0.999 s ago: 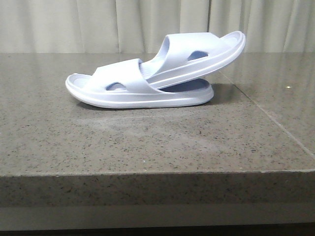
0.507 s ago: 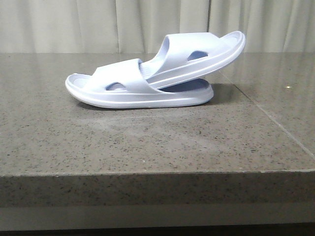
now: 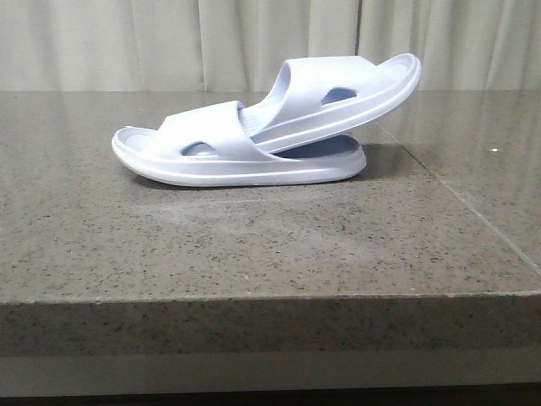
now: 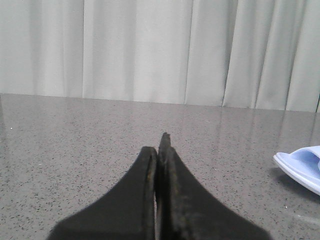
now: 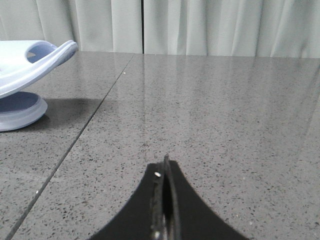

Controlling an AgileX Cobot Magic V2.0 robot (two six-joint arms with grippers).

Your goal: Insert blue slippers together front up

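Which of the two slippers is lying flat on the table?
The lower pale blue foam slipper lies flat on the table; the other slipper is tucked under its strap, heel tilted up.

Speckled grey stone table (image 3: 254,245) — pale pleated curtains (image 3: 169,42) behind.

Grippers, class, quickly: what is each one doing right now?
Left gripper: closed, holding nothing, apart from the blue slippers.
Right gripper: closed, holding nothing, over the bare table.
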